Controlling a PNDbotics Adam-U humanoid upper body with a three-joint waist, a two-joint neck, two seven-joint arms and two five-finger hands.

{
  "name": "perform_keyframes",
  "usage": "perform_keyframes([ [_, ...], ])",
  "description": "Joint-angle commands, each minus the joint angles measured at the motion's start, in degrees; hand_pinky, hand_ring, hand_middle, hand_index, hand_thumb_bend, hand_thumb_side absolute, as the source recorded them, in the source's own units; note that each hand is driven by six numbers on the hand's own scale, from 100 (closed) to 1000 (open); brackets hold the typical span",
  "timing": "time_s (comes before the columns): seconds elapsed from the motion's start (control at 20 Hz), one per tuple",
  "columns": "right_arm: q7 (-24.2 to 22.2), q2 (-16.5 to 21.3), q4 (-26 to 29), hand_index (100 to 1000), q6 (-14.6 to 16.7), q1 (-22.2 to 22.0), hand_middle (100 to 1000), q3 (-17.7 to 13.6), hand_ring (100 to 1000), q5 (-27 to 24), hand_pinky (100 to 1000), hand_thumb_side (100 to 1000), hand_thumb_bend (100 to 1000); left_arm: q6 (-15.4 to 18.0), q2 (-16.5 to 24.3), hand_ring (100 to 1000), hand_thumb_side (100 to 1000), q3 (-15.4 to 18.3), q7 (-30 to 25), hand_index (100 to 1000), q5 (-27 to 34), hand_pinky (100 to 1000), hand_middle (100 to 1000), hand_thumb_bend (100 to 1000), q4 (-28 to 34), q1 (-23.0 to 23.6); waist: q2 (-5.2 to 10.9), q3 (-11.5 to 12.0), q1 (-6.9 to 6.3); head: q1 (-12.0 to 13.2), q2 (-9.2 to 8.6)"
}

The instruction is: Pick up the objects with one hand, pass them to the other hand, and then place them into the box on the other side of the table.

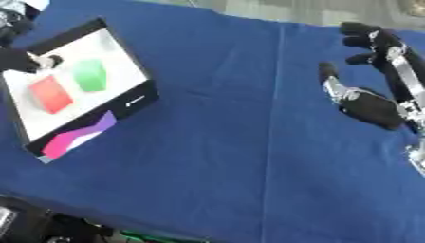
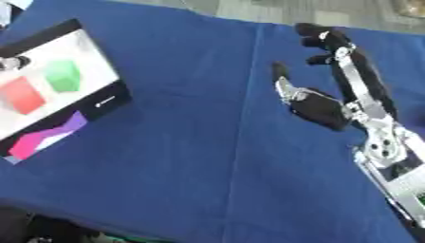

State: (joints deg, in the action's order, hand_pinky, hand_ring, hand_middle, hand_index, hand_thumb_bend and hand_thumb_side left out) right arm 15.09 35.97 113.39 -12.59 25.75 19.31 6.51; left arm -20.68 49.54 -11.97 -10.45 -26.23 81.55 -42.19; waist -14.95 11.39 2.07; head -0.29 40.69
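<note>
Right robot hand (image 2: 328, 107) spread open; box (image 1: 124, 42) holds red block (image 1: 50, 94), green block (image 1: 89, 75).

Even, bright, diffuse light over blue tablecloth (image 1: 224, 142); no hard shadows. White inside of box (image 1: 75, 80) near overexposed, washing out edges of red block (image 1: 51, 94) and green block (image 1: 89, 75). Both views soft, slightly blurred throughout. Right hand (image 2: 332, 102) smeared at fingertips. Below cloth's near edge, dark, murky, detail lost.
</note>
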Motion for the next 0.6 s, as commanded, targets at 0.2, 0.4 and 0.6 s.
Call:
perform_keyframes([
  [0.2, 2.1, 3.1, 1.2, 869, 1.7, 0.1, 846, -3.0, 872, -2.0, 760, 338, 220, -0.1, 0.8, 683, 442, 3.7, 5.7, 760, 5.7, 847, 676, 280, 9.7, 1.8, 1.69, -0.3, -0.26, -2.6, 0.14],
  [0.4, 2.2, 3.9, 1.2, 875, 2.5, -0.9, 846, -3.2, 872, -1.9, 762, 343, 230, -2.2, 0.7, 672, 460, 5.0, 8.9, 753, 9.0, 853, 662, 263, 13.6, 3.5, 1.91, -0.8, -0.18, -4.3, 0.57],
  [0.6, 1.7, 5.5, 1.2, 879, 2.8, -2.4, 848, -3.8, 873, -1.4, 767, 346, 241, -3.2, 1.1, 667, 461, 5.9, 11.7, 747, 12.5, 854, 655, 251, 15.4, 4.8, 2.2, -1.4, 0.1, -6.0, 1.05],
])
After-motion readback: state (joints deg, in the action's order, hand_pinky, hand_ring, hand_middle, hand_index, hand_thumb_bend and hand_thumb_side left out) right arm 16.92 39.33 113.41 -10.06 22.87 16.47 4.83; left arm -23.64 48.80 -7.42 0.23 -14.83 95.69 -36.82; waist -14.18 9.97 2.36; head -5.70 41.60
